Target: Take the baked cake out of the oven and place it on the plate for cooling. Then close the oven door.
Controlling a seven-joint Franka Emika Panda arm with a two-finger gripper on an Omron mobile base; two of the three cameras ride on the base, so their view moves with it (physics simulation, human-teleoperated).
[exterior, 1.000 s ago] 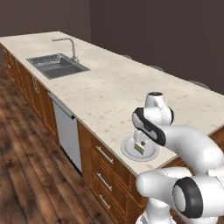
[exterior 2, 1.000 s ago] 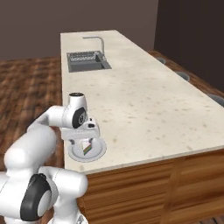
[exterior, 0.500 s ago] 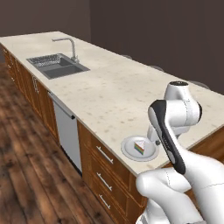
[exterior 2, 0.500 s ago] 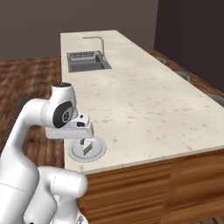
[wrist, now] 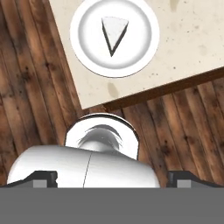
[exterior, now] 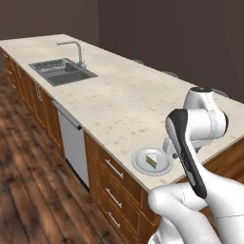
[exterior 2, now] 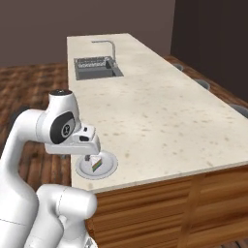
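A wedge of cake with coloured layers lies on the round white plate, near the counter's front edge. The cake and the plate sit just left of my arm in the left base view. In the right base view the cake rests on the plate right below my hand. My gripper hangs above the plate and back from it, open, its fingertips wide apart with nothing between them. The oven and the oven door are out of view.
The long beige counter carries a sink with a faucet at its far end. Wooden drawers and a grey dishwasher front sit below the edge. A wood floor lies in front.
My hand has risen from just over the plate and drawn back toward the counter's edge. The cake stays on the plate.
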